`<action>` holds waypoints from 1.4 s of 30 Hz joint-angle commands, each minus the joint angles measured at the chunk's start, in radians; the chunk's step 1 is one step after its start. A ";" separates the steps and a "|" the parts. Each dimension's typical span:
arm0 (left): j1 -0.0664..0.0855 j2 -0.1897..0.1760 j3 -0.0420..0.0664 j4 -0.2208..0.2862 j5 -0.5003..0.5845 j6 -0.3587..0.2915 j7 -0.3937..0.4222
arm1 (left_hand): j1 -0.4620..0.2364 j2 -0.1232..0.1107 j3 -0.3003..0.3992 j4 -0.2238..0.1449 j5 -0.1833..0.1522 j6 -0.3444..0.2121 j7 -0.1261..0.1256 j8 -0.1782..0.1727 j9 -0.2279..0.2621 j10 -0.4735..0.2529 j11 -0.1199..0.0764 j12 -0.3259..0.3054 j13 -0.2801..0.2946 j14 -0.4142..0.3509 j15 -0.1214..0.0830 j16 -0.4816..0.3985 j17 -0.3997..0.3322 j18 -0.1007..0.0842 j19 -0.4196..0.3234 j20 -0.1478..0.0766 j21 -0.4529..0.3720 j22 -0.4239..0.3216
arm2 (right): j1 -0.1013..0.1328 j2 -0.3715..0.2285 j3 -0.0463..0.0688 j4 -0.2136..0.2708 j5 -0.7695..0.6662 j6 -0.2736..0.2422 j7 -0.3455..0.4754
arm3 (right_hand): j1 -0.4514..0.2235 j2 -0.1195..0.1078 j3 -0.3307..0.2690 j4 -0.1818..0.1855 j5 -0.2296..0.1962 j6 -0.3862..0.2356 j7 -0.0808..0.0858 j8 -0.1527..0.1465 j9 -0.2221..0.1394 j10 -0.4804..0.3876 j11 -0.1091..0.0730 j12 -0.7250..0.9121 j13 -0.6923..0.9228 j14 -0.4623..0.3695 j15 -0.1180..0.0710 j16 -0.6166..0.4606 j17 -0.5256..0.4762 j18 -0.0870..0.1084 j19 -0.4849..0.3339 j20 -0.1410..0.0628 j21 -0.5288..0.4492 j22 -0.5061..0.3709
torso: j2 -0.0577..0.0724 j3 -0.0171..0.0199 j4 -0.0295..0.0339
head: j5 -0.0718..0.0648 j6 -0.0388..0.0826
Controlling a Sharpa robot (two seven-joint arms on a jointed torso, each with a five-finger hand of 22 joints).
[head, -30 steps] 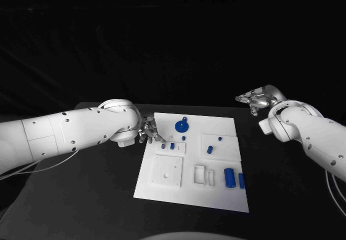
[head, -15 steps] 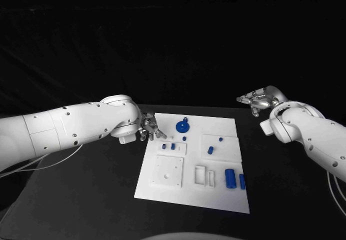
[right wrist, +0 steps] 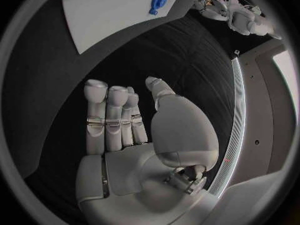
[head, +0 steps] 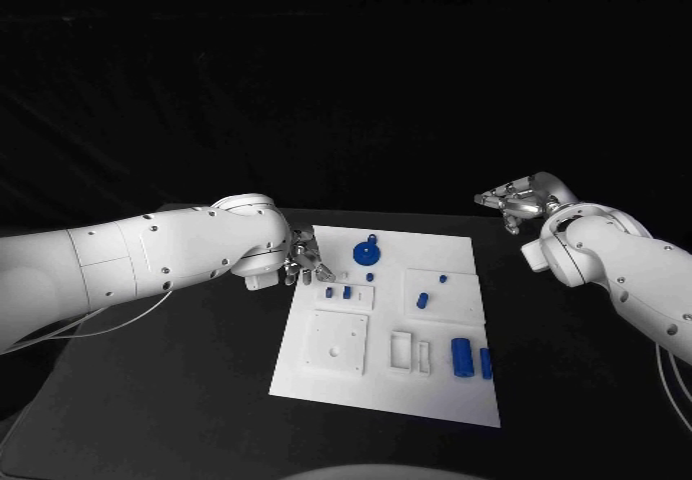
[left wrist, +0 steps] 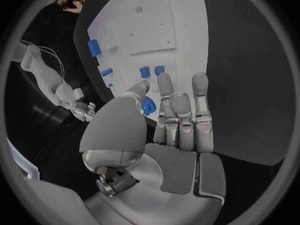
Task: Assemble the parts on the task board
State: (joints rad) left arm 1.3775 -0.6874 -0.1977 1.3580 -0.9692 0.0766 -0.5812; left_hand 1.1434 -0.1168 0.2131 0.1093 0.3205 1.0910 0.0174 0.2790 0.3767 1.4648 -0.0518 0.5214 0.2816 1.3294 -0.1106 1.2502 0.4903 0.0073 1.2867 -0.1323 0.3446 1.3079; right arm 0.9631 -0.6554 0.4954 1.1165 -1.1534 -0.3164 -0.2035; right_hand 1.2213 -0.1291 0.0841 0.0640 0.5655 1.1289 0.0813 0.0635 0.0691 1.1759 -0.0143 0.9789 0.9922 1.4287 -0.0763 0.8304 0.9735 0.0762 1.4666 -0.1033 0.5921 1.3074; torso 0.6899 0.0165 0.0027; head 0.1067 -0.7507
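A black table (head: 173,390) carries everything, and the room behind its far edge is dark. The white board (head: 382,375) lies at the table's middle, long side running from the far edge toward the near one.

The left arm (head: 130,265) reaches in over the table's left side; its hand (head: 303,258) hangs just off the board's far left corner, fingers partly curled, holding nothing. The left wrist view shows the same hand with the board beyond the fingertips. The right arm (head: 635,275) comes in on the right side, and the right hand (head: 516,196) is raised beyond the board's far right corner, well apart from it. In the right wrist view its fingers (right wrist: 109,117) stand straight side by side, thumb apart, with nothing in them.

On the board, the round blue part (head: 366,250) sits near the far edge, close beside the left hand. Two large blue parts (head: 470,357) lie side by side by the right edge toward the near end. A small pair (head: 339,293) sits in a raised frame near the left edge, just nearer than the left hand. A single small part (head: 423,299) lies right of the middle, with a tiny one (head: 440,279) just beyond it and another tiny one (head: 369,276) beneath the round part.
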 commanded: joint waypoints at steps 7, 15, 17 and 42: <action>0.000 0.014 -0.014 -0.002 -0.019 0.019 0.003 | -0.019 -0.024 -0.001 0.040 -0.031 -0.020 0.001 0.022 0.080 0.009 -0.008 0.012 0.003 0.000 -0.007 0.008 0.000 0.000 -0.008 -0.004 0.012 0.018 | -0.001 0.002 0.000 0.001 0.000 0.012 0.008 | -0.008 0.002 -0.002 0.003 0.005 -0.010 0.002 -0.001 -0.002 -0.004 0.001 -0.003 -0.001 -0.003 -0.002 -0.006 -0.001 0.018 0.038 0.007 0.001 0.069 | 0.000 0.0002 0.0001 | -0.003 -0.004; -0.004 0.020 -0.031 -0.004 -0.040 0.061 -0.002 | -0.027 -0.036 -0.007 0.064 -0.066 -0.019 0.002 0.017 0.092 0.005 -0.006 0.014 0.003 -0.005 -0.006 0.010 0.000 0.000 -0.012 -0.003 0.015 0.018 | -0.001 0.002 0.000 0.001 0.000 0.012 0.009 | -0.008 0.002 -0.002 0.003 0.005 -0.010 0.002 -0.001 -0.002 -0.004 0.001 -0.003 -0.001 -0.003 -0.002 -0.006 -0.001 0.018 0.038 0.007 0.001 0.069 | -0.001 0.0003 0.0008 | -0.005 -0.005; -0.004 0.021 -0.033 -0.005 -0.045 0.063 -0.002 | -0.027 -0.036 -0.007 0.065 -0.067 -0.023 0.004 0.014 0.092 0.004 -0.005 0.014 0.003 -0.005 -0.006 0.010 -0.001 0.000 -0.012 -0.003 0.014 0.018 | -0.001 0.002 0.000 0.001 0.000 0.012 0.009 | -0.008 0.002 -0.002 0.003 0.005 -0.010 0.002 -0.001 -0.002 -0.004 0.001 -0.003 -0.001 -0.003 -0.002 -0.006 -0.001 0.018 0.038 0.007 0.001 0.069 | -0.001 0.0004 0.0009 | -0.006 -0.005; -0.015 0.034 -0.036 -0.010 -0.028 0.042 0.000 | -0.024 -0.023 0.002 0.077 -0.073 -0.017 0.005 -0.001 0.084 0.005 -0.004 0.016 0.001 -0.005 -0.005 0.010 -0.004 0.002 -0.012 -0.002 0.015 0.018 | -0.004 0.005 0.000 0.001 0.000 0.012 0.010 | -0.008 0.002 -0.002 0.003 0.005 -0.010 0.002 -0.001 -0.002 -0.004 0.001 -0.003 -0.001 -0.003 -0.002 -0.006 -0.001 0.018 0.038 0.007 0.001 0.069 | 0.000 0.0004 0.0008 | -0.002 -0.004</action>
State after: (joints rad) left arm 1.3634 -0.6565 -0.2345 1.3484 -1.0099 0.1240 -0.5848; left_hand 1.1142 -0.1460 0.2145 0.1831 0.2507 1.0770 0.0212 0.2817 0.4621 1.4683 -0.0554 0.5322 0.2837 1.3255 -0.1144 1.2547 0.4878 0.0073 1.2793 -0.1322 0.3560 1.3074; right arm 0.9605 -0.6517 0.4954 1.1165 -1.1527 -0.3163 -0.2032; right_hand 1.2213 -0.1290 0.0832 0.0649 0.5655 1.1238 0.0832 0.0635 0.0691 1.1758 -0.0143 0.9789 0.9922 1.4287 -0.0763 0.8305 0.9736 0.0762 1.4666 -0.1033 0.5921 1.3073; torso 0.6896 0.0165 0.0034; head 0.1010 -0.7553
